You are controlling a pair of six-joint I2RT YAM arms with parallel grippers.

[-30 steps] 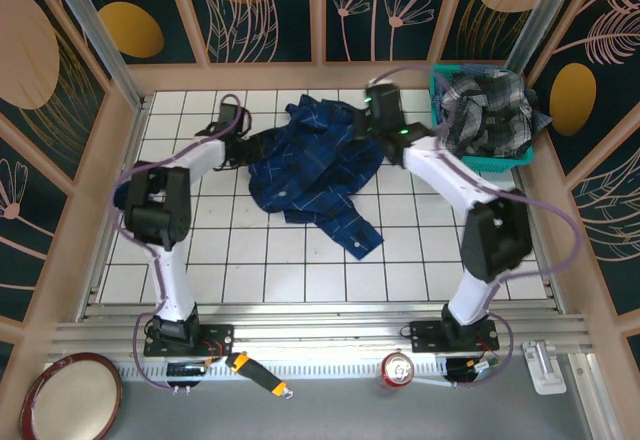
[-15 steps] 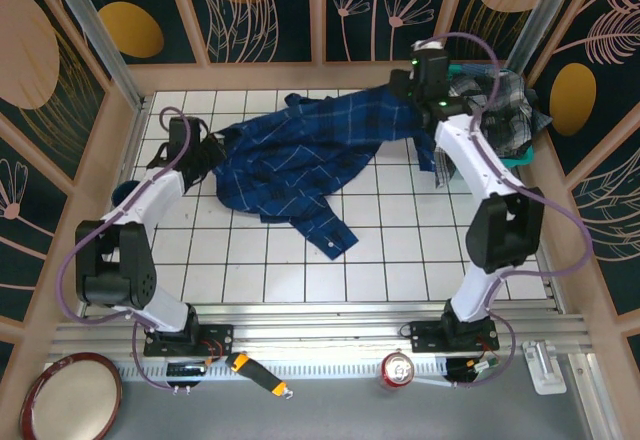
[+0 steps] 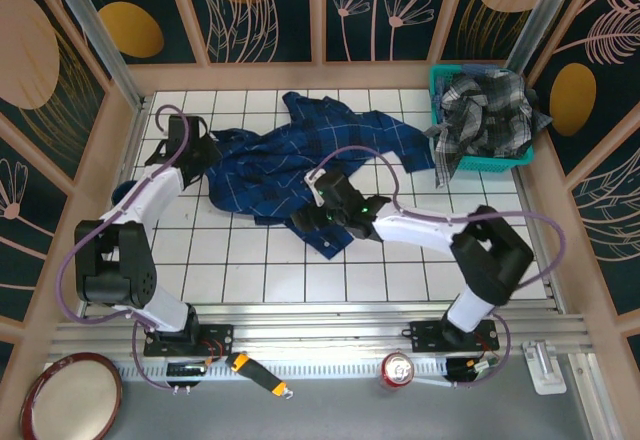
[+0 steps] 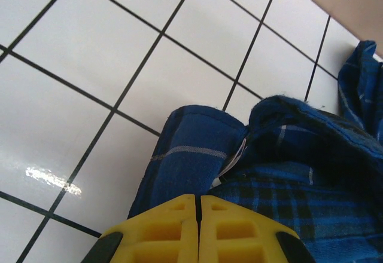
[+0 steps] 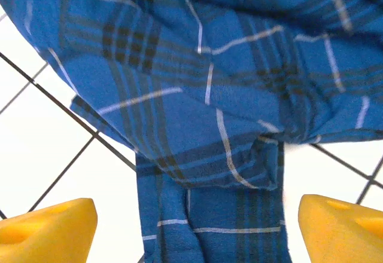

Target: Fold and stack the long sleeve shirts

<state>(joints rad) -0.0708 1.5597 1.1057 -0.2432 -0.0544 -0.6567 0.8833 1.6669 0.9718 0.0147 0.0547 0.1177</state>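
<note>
**Blue shirt sprawled on the tiles, grey shirt heaped in the basket**

Along the near edge, off the tiled table (image 3: 400, 260), sit a soda can (image 3: 398, 368), an orange-handled tool (image 3: 255, 372) and a red-rimmed plate (image 3: 72, 395), all well apart from the clothes. From above, the right arm (image 3: 420, 228) reaches left across the middle of the table. Its head covers part of the blue shirt's lowest fold.

There is 1 container, a teal basket (image 3: 500, 165) in the far right corner. It holds the grey shirt (image 3: 485, 110), piled above the rim, with a flap hanging over the left side. The blue shirt (image 3: 300, 160) lies crumpled across the far middle of the table, and its right edge is close to the basket.

The top view places the left gripper (image 3: 205, 150) at the blue shirt's left edge. The left wrist view shows that gripper (image 4: 197, 200) with its 2 yellow fingers clenched together on a fold of the blue shirt (image 4: 197, 149). The right gripper (image 3: 315, 210) hovers over the shirt's near fold. In the right wrist view this gripper (image 5: 191, 227) is released, its fingers (image 5: 48, 227) spread wide to either side of a strip of blue shirt (image 5: 203, 125).
</note>
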